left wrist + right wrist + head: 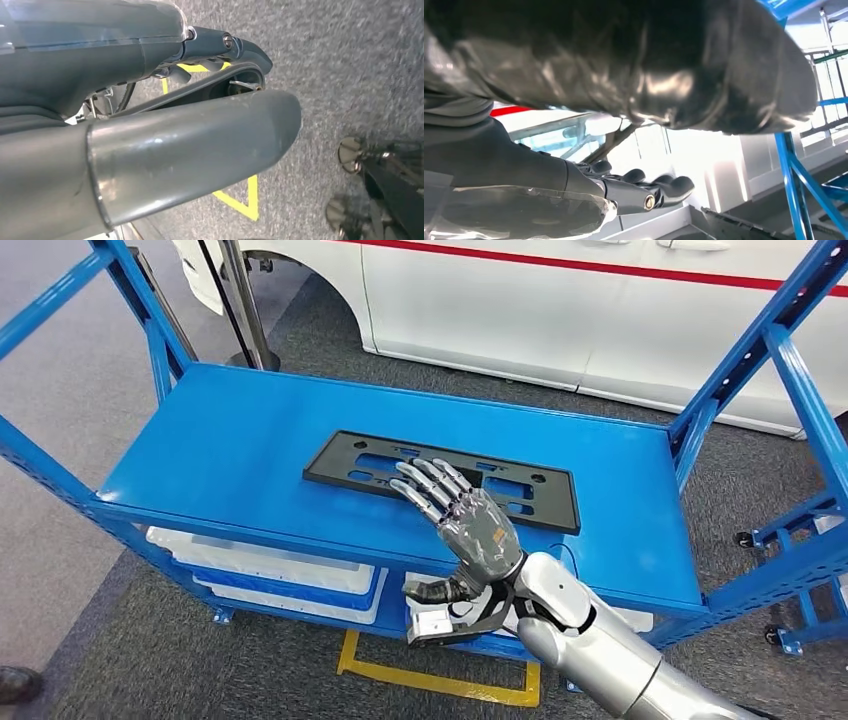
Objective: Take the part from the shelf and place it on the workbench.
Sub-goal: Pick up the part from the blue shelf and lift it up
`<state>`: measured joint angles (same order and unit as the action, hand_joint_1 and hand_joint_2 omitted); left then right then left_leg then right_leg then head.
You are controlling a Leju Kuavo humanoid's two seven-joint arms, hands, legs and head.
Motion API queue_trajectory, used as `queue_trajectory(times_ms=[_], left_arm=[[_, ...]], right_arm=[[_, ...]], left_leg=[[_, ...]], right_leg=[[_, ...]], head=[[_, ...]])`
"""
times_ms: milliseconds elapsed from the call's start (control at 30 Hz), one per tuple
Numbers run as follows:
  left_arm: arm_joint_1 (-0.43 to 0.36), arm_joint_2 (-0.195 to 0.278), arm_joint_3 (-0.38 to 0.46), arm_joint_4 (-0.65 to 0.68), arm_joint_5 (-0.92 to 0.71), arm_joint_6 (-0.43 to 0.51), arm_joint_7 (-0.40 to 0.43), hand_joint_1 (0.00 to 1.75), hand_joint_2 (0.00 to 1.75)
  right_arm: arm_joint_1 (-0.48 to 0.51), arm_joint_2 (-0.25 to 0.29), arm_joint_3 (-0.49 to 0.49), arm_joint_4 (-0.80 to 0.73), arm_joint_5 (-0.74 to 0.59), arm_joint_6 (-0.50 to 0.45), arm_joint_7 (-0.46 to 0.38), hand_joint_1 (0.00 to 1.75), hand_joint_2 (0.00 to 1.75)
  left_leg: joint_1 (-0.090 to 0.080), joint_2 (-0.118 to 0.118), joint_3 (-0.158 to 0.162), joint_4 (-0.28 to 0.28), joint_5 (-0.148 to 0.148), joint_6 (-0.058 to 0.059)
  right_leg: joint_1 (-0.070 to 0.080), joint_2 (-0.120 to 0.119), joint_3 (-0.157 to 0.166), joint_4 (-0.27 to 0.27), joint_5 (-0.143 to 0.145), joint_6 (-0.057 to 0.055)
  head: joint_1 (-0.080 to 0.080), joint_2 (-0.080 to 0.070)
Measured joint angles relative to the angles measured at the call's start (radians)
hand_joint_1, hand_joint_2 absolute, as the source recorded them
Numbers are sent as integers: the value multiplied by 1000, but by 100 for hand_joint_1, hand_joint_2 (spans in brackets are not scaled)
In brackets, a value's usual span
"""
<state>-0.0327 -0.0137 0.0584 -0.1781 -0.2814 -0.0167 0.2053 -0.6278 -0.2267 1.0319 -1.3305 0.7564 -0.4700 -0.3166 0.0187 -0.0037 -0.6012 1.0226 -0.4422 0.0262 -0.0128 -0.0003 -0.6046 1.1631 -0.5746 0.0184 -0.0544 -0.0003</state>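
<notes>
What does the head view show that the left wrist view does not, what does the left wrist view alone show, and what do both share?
Head view alone: the black part lying flat on the blue shelf, the right hand open with fingers spread at the part's near edge, white bins beneath, and a white car. Left wrist view alone: the left hand up close, holding nothing. Both share the grey carpet and yellow floor tape.

The black part (440, 479) is looking like matt plastic; the blue shelf (230, 445) is showing smooth painted metal; the right hand (462, 515) is gleaming silvery.
</notes>
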Motion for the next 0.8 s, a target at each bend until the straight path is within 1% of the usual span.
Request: queue_trajectory(times_ms=[33, 67, 100, 133, 167, 200, 233, 267, 300, 333, 400, 433, 467, 500, 533, 567, 600, 633, 667, 700, 733, 767, 800], left_arm=[[0, 0, 0, 0, 0, 0, 0, 0, 0], [-1, 0, 0, 0, 0, 0, 0, 0, 0], [-1, 0, 0, 0, 0, 0, 0, 0, 0], [-1, 0, 0, 0, 0, 0, -1, 0, 0], [-2, 0, 0, 0, -1, 0, -1, 0, 0], [-1, 0, 0, 0, -1, 0, -1, 0, 0], [0, -1, 0, 0, -1, 0, -1, 0, 0], [1, -1, 0, 0, -1, 0, -1, 0, 0], [1, -2, 0, 0, -1, 0, -1, 0, 0], [0, -2, 0, 0, -1, 0, -1, 0, 0], [-3, -1, 0, 0, -2, -1, -2, 0, 0], [-4, -1, 0, 0, -2, -1, -4, 0, 0], [-4, -1, 0, 0, -3, -2, -10, 0, 0], [-4, 0, 0, 0, -3, -2, -16, 0, 0], [-4, 0, 0, 0, -3, -2, -22, 0, 0], [-3, 0, 0, 0, -3, -1, -27, 0, 0], [-3, 0, 0, 0, -3, 0, -30, 0, 0], [-2, 1, 0, 0, -2, 1, -32, 0, 0], [-1, 2, 0, 0, -1, 1, -34, 0, 0], [1, 2, 0, 0, -1, 1, -35, 0, 0], [2, 3, 0, 1, 0, 1, -36, 0, 0], [2, 3, 1, 1, 0, 1, -36, 0, 0], [1, 3, 1, 1, 0, 1, -37, 0, 0]], right_arm=[[-2, 5, 0, 8, -3, 5, 0, 0, 0], [-2, 11, 0, 17, -6, 10, 0, 0, 0], [-1, 17, 0, 25, -9, 13, 0, 0, 0], [-2, 22, 0, 32, -11, 16, -1, 0, 0], [-3, 26, 0, 38, -12, 18, -1, 0, 0], [-4, 30, 0, 42, -13, 19, -1, 0, 0], [-6, 32, 0, 46, -13, 19, -1, 0, 0], [-9, 35, 0, 50, -14, 19, -1, 0, 0], [-11, 39, 0, 54, -14, 20, -1, 0, 0], [-13, 42, 0, 58, -14, 21, -1, 0, 44], [-15, 51, 0, 65, -15, 23, -1, 0, 131], [-17, 56, 0, 69, -15, 24, -1, 0, 175], [-20, 62, 0, 75, -16, 27, 0, 0, 175], [-22, 68, 0, 81, -17, 30, 2, 0, 175], [-23, 71, 0, 89, -17, 35, 5, 0, 175], [-23, 73, 0, 97, -18, 41, 8, 0, 175], [-22, 74, 0, 106, -20, 49, 12, 0, 175], [-20, 74, 0, 116, -23, 55, 15, 0, 175], [-19, 74, 0, 125, -25, 61, 18, 0, 175], [-19, 74, 0, 134, -27, 67, 20, 0, 175], [-19, 74, 0, 142, -28, 71, 22, 0, 175], [-19, 74, -1, 149, -29, 75, 23, 0, 175], [-19, 73, -1, 154, -30, 78, 23, 0, 175]], left_leg=[[-1, 0, 3, 0, -4, 4], [-1, -2, 7, 0, -8, 6], [-2, -3, 12, 0, -13, 7], [-3, -6, 20, 0, -18, 7], [-4, -7, 30, 0, -25, 5], [-5, -9, 41, 0, -33, 3], [-7, -9, 49, 1, -41, -1], [-9, -9, 53, 2, -47, -6], [-9, -9, 53, 2, -51, -11], [-9, -9, 53, 1, -52, -16], [-7, -6, 57, 0, -59, -27], [-7, -5, 55, 13, -67, -33], [-6, -4, 40, 46, -84, -39], [-4, -3, 12, 99, -106, -45], [-4, -3, -26, 165, -130, -50], [-3, -3, -66, 227, -147, -54], [-2, -3, -96, 265, -147, -58], [0, -2, -108, 267, -127, -60], [2, -2, -101, 232, -90, -61], [4, -2, -79, 168, -43, -61], [3, -2, -54, 107, -10, -59], [3, -2, -34, 55, 9, -55], [3, -2, -22, 24, 16, -50]], right_leg=[[0, 0, -43, 68, -21, 2], [-1, 0, -83, 124, -32, 2], [0, 0, -109, 149, -22, 2], [0, 0, -116, 137, 7, 0], [0, 0, -104, 89, 53, -4], [2, 0, -82, 23, 100, -11], [5, 0, -60, -36, 133, -17], [9, 0, -42, -83, 148, -23], [13, 0, -33, -106, 148, -27], [16, 1, -30, -113, 141, -29], [12, 4, -20, -125, 135, -34], [8, 4, -11, -132, 134, -38], [5, 3, -2, -138, 132, -43], [4, 2, 5, -141, 130, -47], [4, 1, 10, -142, 127, -50], [4, 0, 13, -142, 123, -52], [3, 0, 17, -141, 118, -52], [3, 0, 22, -140, 113, -52], [2, 1, 28, -138, 108, -50], [1, 2, 34, -136, 101, -47], [2, 4, 39, -134, 95, -42], [4, 5, 40, -130, 89, -38], [7, 5, 39, -127, 85, -34]], head=[[0, 0], [0, 0], [0, 0], [0, 0], [0, 0], [0, 0], [0, 0], [0, 0], [0, 0], [1, 0], [0, 0], [0, 0], [0, 0], [-1, 0], [-2, 0], [-2, 0], [-2, 0], [-2, 0], [-2, 0], [-2, 0], [-2, 0], [-2, 0], [-1, 0]])
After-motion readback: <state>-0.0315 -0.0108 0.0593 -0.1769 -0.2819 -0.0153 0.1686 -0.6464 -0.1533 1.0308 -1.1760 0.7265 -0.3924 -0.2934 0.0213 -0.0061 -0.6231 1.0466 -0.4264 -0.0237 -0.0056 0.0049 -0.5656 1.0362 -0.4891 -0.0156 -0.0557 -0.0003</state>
